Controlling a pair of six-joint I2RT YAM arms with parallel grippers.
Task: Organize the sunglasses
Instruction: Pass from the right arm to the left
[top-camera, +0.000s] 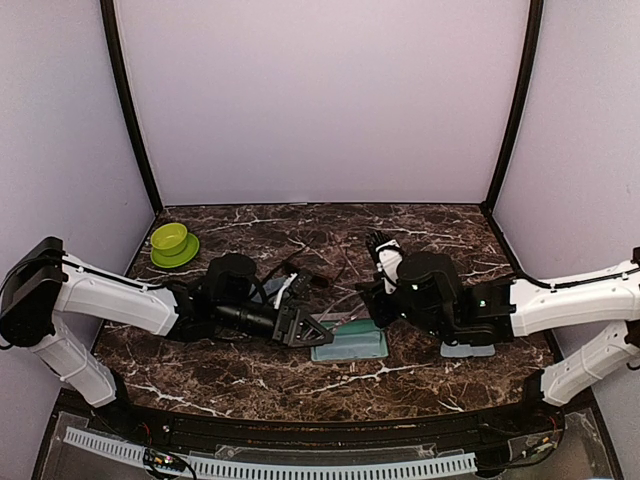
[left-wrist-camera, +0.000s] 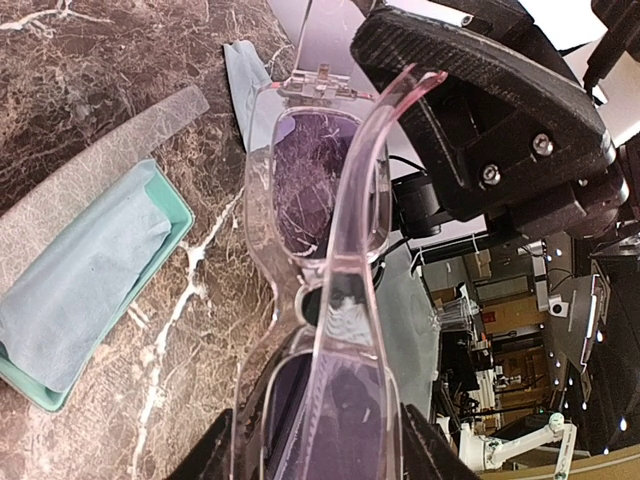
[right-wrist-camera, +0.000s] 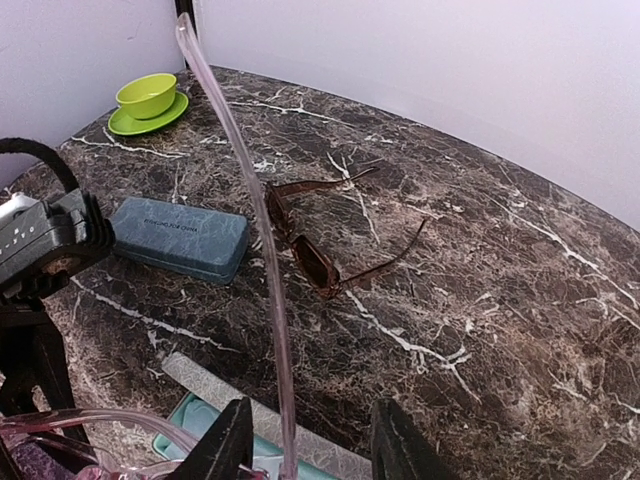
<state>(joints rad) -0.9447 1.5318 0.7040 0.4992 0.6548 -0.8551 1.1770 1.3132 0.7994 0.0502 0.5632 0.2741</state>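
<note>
Beside the teal case (left-wrist-camera: 40, 398), the purple-tinted pair (left-wrist-camera: 320, 190) is clamped in the left gripper (left-wrist-camera: 315, 455) jaws; the right gripper (right-wrist-camera: 315, 440) jaws are parted; the brown pair (right-wrist-camera: 310, 258) is not yet cased.

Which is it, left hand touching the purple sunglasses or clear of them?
Touching. Left wrist view: the purple sunglasses sit clamped between the left hand's two dark fingers at the bottom edge, frame against both.
</note>
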